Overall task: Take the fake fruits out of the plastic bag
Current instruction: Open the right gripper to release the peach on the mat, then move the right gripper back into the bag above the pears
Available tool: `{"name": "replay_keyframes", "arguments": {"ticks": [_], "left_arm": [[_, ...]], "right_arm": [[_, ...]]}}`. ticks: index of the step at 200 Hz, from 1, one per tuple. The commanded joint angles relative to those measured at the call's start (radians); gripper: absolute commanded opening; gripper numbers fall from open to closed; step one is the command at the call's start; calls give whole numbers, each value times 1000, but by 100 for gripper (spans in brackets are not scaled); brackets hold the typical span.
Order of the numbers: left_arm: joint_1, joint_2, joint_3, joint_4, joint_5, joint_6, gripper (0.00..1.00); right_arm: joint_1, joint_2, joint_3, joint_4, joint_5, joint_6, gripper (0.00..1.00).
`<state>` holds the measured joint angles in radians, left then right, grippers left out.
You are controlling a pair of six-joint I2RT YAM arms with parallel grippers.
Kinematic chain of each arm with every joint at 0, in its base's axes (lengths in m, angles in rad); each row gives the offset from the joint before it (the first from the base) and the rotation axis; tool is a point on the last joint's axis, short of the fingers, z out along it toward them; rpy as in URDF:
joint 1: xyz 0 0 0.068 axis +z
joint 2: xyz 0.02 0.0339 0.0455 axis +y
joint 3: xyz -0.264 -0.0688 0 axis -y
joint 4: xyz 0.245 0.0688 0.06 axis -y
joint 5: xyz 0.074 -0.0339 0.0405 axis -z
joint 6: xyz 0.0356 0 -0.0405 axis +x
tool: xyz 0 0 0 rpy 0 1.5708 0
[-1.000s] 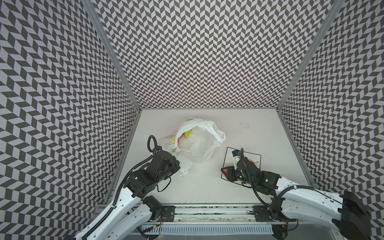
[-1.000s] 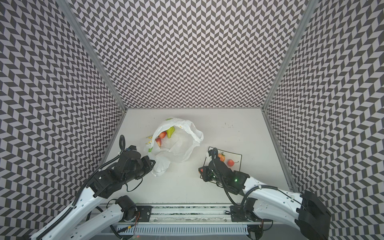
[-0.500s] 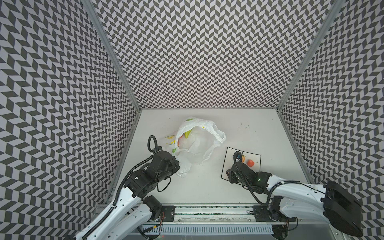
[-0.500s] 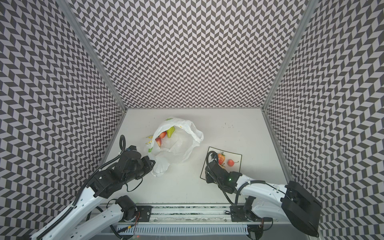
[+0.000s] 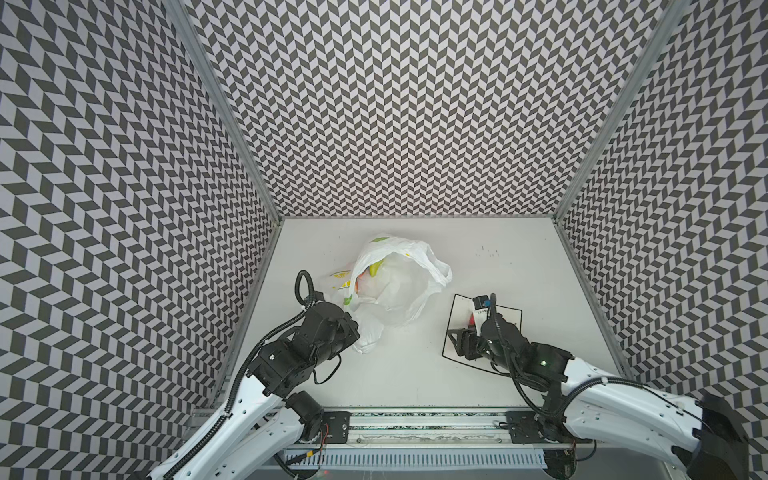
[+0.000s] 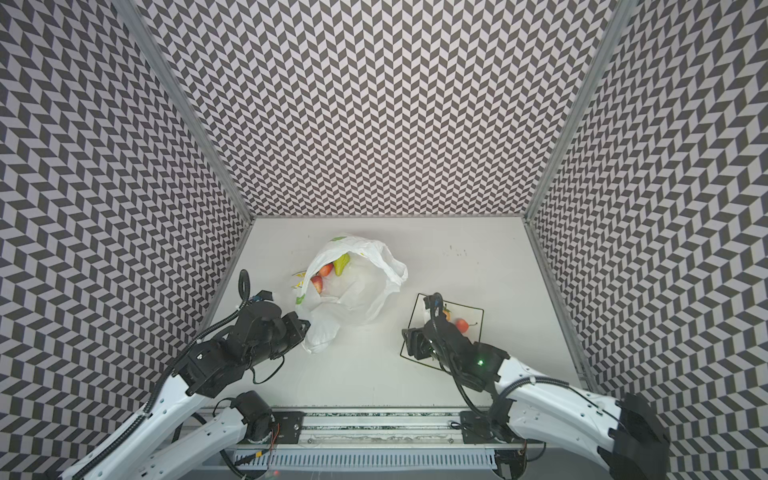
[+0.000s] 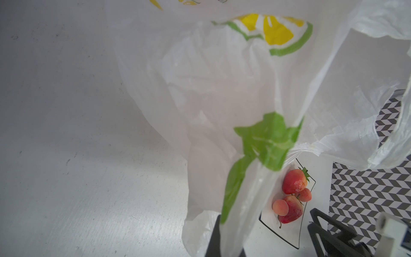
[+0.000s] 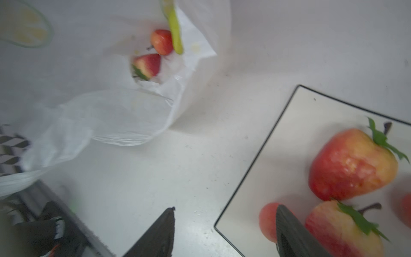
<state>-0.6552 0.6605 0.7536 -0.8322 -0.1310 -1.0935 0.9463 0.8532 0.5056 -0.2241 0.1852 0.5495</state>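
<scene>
The left gripper [image 5: 353,332] has its jaws pressed together on the lower tail of the plastic bag [image 5: 399,286], which lies left of centre in both top views. In the left wrist view the film bunches around one dark finger [image 7: 212,242] and hides the tips. The right gripper [image 8: 224,210] has its jaws spread wide and holds nothing. One of its fingers is over the bare table [image 5: 415,374], and the other stands in front of a small orange-red fruit at the corner of the plate [image 8: 295,138]. The fake fruits [image 8: 351,162] are in two groups: a strawberry [image 8: 148,65], a round red one and a green piece lie inside the open bag mouth, and the others lie on the plate. In a top view the right arm covers most of the plate, and only one round fruit [image 6: 461,325] shows clearly. The right wrist view is blurred. A strip of bare table separates the bag and the plate, and the plate stays apart from the right wall
</scene>
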Motion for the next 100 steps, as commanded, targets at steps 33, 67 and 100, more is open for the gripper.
{"name": "replay_keyframes", "arguments": {"ticks": [33,67,100], "left_arm": [[-6,-24,-14,11,-26,6,0],[-6,-28,-15,3,-29,4,0],[-6,-28,-14,1,-31,7,0]], "right_arm": [[20,1,-31,474,-369,-221,60],[21,246,100,471,-438,-105,57],[20,451,210,512,-499,82,51]]}}
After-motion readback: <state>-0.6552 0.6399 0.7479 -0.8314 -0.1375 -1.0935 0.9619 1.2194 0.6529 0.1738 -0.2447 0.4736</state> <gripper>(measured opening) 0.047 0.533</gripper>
